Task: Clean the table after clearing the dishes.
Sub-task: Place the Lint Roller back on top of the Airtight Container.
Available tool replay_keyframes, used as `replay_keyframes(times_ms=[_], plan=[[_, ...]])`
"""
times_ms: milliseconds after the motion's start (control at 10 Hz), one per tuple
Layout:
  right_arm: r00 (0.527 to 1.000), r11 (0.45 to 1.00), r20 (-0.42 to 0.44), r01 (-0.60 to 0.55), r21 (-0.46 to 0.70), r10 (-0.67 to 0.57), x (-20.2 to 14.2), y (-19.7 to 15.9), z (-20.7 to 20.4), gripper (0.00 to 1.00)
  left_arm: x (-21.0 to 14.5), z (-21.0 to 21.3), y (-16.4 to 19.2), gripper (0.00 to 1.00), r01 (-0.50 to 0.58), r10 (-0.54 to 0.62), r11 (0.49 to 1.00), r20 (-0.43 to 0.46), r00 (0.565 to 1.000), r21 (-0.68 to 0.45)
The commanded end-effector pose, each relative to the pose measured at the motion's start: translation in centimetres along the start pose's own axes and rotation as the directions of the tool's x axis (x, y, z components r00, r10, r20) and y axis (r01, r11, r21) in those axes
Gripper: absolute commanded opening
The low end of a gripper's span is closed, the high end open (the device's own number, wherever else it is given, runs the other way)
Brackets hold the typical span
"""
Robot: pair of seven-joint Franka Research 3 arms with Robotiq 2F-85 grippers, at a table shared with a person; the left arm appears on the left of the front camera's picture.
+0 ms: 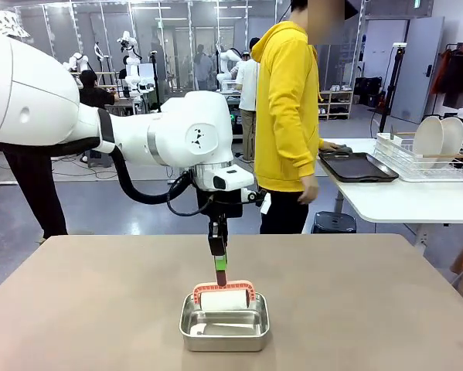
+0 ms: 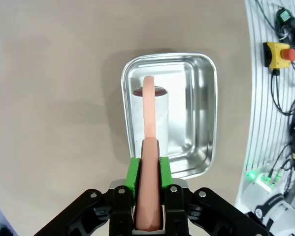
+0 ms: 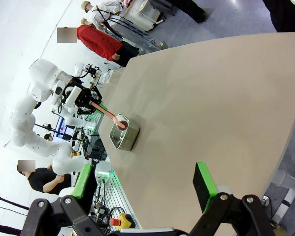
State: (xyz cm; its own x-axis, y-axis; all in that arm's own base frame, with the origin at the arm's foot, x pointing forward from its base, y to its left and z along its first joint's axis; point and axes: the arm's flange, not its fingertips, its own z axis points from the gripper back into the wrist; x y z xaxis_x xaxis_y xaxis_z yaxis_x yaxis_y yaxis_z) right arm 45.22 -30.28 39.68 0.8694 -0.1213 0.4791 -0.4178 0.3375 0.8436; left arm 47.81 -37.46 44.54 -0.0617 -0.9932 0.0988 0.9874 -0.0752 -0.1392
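The table (image 1: pixel 100 309), a wide matte taupe top with rounded corners, fills the near half of the front view. Near its front edge, about the middle, stands a small rectangular steel pan (image 1: pixel 225 328).

The white left arm (image 1: pixel 76 116) reaches in from the picture's left and bends down over the pan. Its left gripper (image 1: pixel 220 272) points straight down, the jaws clamped tight on the salmon-pink handle (image 2: pixel 149 196) of a lint roller (image 1: pixel 224 297). In the left wrist view both green pads (image 2: pixel 133 177) press flat against the handle's two sides with no gap. The roller's white paper drum (image 2: pixel 148 120) lies inside the pan, toward one long wall; whether it rests on the floor of the pan or hangs just above cannot be told.

The right gripper (image 3: pixel 142 196) hovers off the table's edge, well apart from the pan, its jaws spread wide with nothing between them; one green pad (image 3: pixel 205 187) stands clear against the tabletop.

The dishes are off the brown table: two white plates (image 1: pixel 437 139) stand upright in a wire rack (image 1: pixel 424 162) on a white side table (image 1: pixel 401 197), and a dark tray (image 1: pixel 359 166) lies beside the rack. A person in a yellow hoodie (image 1: pixel 287 108) stands at that side table, one hand (image 1: pixel 329 147) at the tray's edge.
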Motion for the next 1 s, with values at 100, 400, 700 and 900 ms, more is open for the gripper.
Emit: replay_keyframes(times_ms=[100, 400, 700, 900], plan=[[1.0, 1.0, 0.009, -0.006, 0.004, 0.006, -0.3, 0.5, -0.2, 1.0, -1.7, -1.9, -0.2, 0.21, -0.011, 0.012, 0.999, -0.024, 1.0, 0.044], [1.0, 1.0, 0.009, -0.006, 0.004, 0.006, -0.3, 0.5, -0.2, 1.0, -2.0, -3.8, 0.1, 0.21, 0.065, -0.059, 0.995, -0.08, 0.995, 0.073], [1.0, 1.0, 0.009, -0.006, 0.004, 0.006, -0.3, 0.5, -0.2, 1.0, -1.8, -5.1, 1.2, 0.21, 0.017, -0.005, 0.994, -0.111, 0.994, 0.106], [1.0, 1.0, 0.009, -0.006, 0.004, 0.006, -0.3, 0.5, -0.2, 1.0, -1.4, -6.1, 1.0, 0.21, -0.01, 0.022, 0.994, -0.12, 0.992, 0.105]])
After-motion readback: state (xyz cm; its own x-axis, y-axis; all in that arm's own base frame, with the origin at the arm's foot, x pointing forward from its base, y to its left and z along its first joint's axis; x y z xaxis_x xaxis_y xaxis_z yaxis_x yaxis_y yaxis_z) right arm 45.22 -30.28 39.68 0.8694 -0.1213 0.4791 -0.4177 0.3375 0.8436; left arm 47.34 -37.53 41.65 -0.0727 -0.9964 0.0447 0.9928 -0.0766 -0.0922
